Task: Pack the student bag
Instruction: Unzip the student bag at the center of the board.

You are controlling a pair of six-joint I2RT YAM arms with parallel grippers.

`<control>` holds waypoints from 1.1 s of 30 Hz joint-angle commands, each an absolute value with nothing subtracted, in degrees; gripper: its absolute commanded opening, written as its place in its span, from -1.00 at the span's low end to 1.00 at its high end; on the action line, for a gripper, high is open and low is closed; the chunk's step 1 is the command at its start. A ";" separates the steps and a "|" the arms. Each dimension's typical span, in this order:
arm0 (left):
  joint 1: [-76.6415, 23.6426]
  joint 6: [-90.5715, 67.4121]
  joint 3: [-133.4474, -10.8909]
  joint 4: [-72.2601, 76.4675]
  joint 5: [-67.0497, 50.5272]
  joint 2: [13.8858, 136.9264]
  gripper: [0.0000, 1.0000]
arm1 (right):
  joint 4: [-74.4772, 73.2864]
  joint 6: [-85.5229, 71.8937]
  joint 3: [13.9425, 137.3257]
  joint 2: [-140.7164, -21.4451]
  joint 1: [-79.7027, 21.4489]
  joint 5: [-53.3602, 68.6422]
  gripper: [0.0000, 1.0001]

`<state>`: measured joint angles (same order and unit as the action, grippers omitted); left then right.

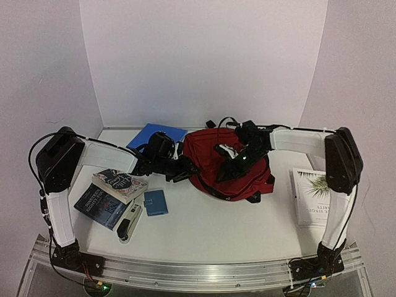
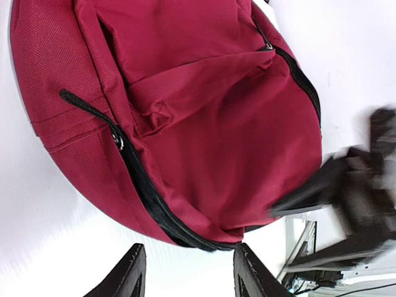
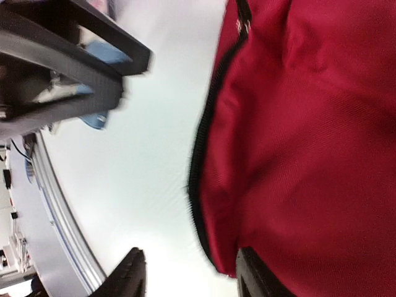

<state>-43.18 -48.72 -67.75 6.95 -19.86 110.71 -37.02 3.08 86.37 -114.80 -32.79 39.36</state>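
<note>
Left end effector and right end effector released at student bag — books, stapler left.

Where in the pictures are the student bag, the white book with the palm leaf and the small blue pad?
student bag (image 1: 204,158): top external view, red fabric left of centre.
white book (image 1: 311,201): top external view, middle of its cover.
small blue pad (image 1: 155,202): top external view, middle of its face.
</note>
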 commanded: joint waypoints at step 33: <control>-43.51 -53.35 -76.87 -3.94 -16.40 117.64 -0.07 | -38.64 10.49 86.64 -113.62 -45.09 11.18 -0.24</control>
<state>-43.46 -52.56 -73.63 -3.07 -16.64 115.73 -38.84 11.44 83.52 -113.51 -45.15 14.38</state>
